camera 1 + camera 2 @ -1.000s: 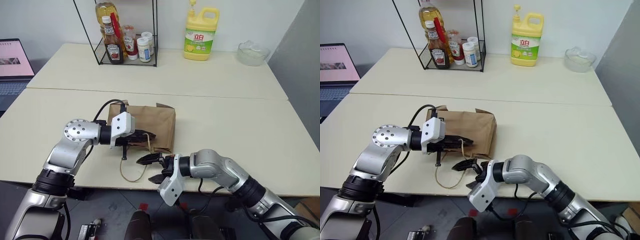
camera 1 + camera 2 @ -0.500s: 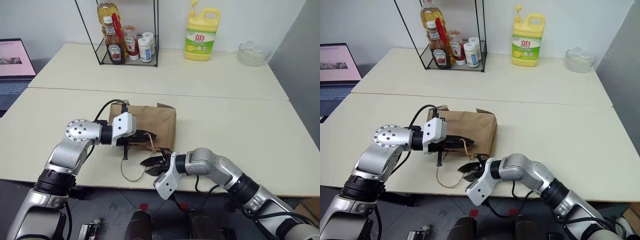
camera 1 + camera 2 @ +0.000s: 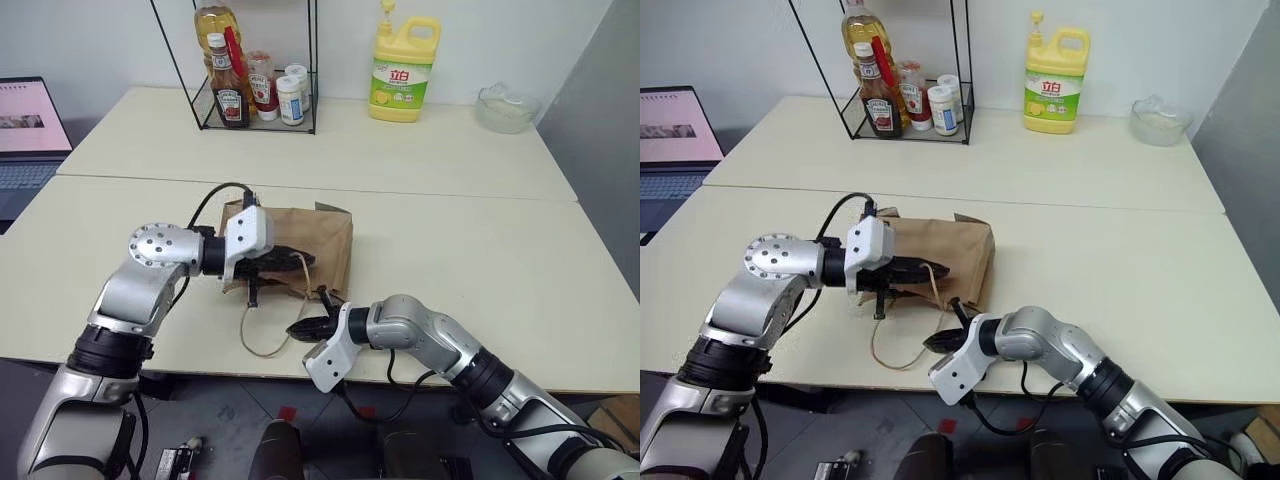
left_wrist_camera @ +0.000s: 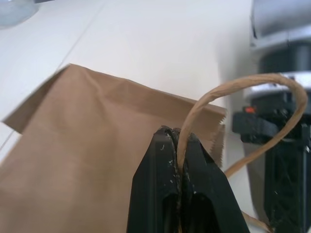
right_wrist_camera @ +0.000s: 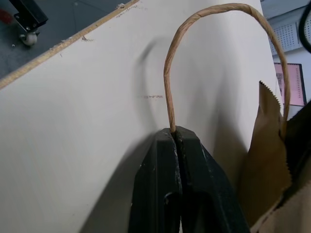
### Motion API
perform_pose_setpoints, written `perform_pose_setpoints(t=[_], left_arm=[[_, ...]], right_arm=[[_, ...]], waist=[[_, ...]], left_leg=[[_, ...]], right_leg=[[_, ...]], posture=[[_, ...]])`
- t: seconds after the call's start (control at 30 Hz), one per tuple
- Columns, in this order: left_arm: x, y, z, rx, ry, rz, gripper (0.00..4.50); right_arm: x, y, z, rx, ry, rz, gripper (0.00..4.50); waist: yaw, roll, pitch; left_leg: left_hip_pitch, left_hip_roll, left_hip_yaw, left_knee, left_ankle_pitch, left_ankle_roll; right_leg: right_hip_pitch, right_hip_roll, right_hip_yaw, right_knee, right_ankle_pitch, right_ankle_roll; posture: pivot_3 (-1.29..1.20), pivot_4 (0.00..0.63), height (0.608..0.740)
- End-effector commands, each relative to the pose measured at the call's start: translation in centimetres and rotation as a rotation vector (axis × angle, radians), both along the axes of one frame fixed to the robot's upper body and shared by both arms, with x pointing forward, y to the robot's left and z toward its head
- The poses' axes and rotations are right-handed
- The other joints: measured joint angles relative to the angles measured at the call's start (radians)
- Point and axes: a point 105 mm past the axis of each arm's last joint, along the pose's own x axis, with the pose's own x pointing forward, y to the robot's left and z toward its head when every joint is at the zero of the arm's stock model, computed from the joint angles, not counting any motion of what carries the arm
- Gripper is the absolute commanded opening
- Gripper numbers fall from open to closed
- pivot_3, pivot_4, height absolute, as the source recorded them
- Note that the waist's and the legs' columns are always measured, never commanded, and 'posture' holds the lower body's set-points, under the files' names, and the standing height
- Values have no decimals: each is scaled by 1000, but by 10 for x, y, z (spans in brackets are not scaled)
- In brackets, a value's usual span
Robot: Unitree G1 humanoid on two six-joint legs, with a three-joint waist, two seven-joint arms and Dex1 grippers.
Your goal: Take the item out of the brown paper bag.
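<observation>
**Both grippers pinch bag handles**

Brown paper bag (image 3: 300,245) lies on near table (image 3: 500,260), mouth twd near edge. L gripper (image 4: 179,138) clamped on upper loop handle (image 4: 252,87); R gripper (image 5: 175,133) clamped on lower loop handle (image 5: 214,19). Item not visible. Detergent jug (image 3: 403,68) far side.

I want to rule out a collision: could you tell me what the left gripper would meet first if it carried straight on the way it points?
Probably the right gripper, though depth is uncertain.
</observation>
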Motion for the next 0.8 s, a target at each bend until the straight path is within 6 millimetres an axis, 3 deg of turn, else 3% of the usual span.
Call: perform_pose_setpoints(t=[0.03,0.57,0.8], left_arm=[[9,-2,39,-98,-42,51,0],[55,-7,89,-269,6,268,0],[57,-15,106,-302,6,261,0]], right_arm=[[3,-12,-23,-93,50,-40,21],[0,-17,-33,-153,74,-41,21],[-2,-20,-37,-179,84,-36,21]], waist=[[0,0,0],[2,0,0],[1,0,0]], left_leg=[[0,0,0,0,0,0],[0,0,-1,0,1,-1],[0,-1,-1,0,2,-4]], right_leg=[[0,0,0,0,0,0],[0,0,-1,0,0,0],[1,0,-1,-1,0,0]], posture=[[0,150,740],[0,150,740],[0,150,740]])
